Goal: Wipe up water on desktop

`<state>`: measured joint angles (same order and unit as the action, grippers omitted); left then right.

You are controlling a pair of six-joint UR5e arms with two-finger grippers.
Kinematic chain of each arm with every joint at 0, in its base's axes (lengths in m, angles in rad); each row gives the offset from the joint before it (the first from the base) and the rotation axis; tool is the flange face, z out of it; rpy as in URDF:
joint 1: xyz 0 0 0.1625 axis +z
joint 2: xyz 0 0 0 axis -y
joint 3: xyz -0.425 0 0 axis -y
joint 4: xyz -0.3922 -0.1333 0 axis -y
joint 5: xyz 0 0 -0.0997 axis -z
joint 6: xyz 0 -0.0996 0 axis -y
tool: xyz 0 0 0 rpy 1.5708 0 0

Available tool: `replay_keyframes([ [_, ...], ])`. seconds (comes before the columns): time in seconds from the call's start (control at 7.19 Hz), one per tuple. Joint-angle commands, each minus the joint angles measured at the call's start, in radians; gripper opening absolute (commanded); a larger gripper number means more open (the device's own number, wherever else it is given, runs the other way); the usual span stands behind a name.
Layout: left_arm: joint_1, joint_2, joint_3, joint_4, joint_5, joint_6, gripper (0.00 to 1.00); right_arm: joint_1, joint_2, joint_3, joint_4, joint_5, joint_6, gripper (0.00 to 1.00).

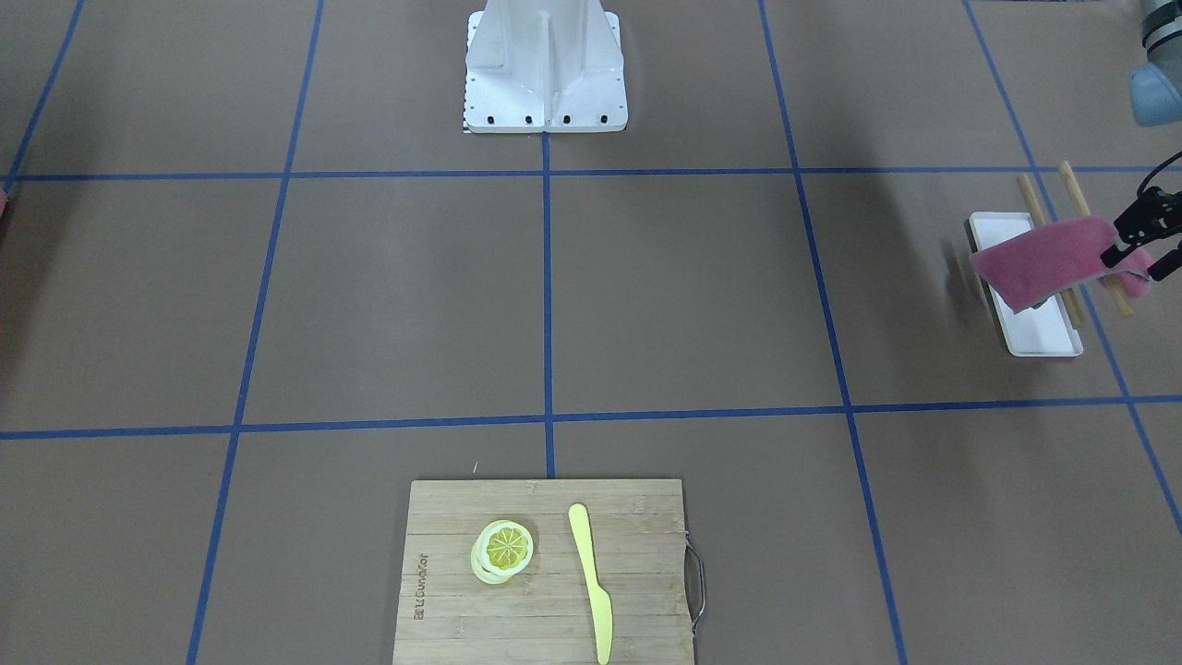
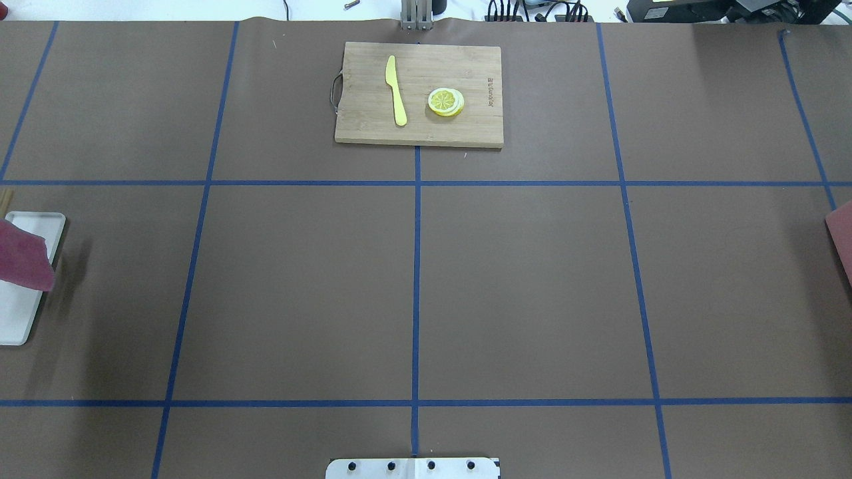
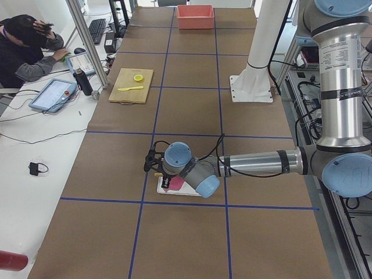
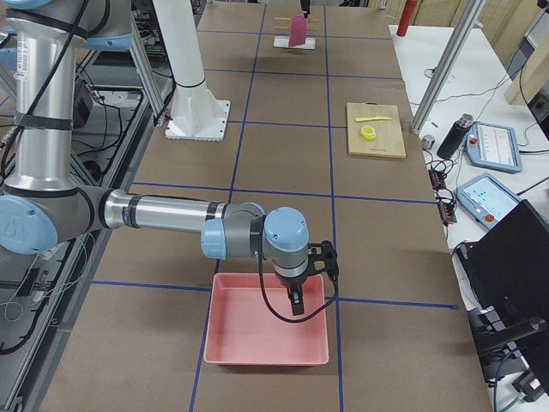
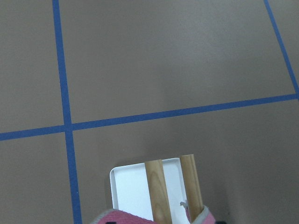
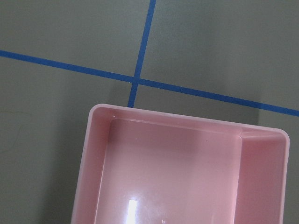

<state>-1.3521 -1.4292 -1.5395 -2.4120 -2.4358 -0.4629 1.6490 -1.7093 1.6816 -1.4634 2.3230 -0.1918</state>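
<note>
The brown desktop (image 1: pixel 683 296) with blue tape lines shows no water that I can make out. My left gripper (image 1: pixel 1131 251) is part open at a pink cloth (image 1: pixel 1039 263) that hangs above a white tray (image 1: pixel 1043 337) at the desktop's left end. The cloth also shows at the left edge of the overhead view (image 2: pixel 23 259) and at the bottom of the left wrist view (image 5: pixel 121 217). My right gripper (image 4: pixel 297 300) hangs over a pink bin (image 4: pixel 266 330); it is open.
Two wooden sticks (image 5: pixel 159 191) lie across the white tray (image 5: pixel 131 191). A wooden cutting board (image 2: pixel 419 93) at the far middle holds a lemon slice (image 2: pixel 445 102) and a yellow knife (image 2: pixel 397 90). The robot's white base (image 1: pixel 545 69) stands at the near middle.
</note>
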Motion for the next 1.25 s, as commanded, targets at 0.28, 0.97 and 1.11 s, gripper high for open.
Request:
replay_keyframes([
  [0.28,0.008,0.004,-0.002,-0.004,-0.002,-0.003,0.28,0.0,0.01,-0.062,0.073,0.001,0.002,1.0],
  [0.97,0.005,0.004,-0.011,-0.004,-0.011,-0.005,0.0,0.0,0.014,-0.062,0.074,0.003,0.008,1.0],
  [1.11,0.004,0.004,-0.025,-0.001,-0.012,-0.008,0.0,0.0,0.013,-0.062,0.074,0.004,0.011,1.0],
])
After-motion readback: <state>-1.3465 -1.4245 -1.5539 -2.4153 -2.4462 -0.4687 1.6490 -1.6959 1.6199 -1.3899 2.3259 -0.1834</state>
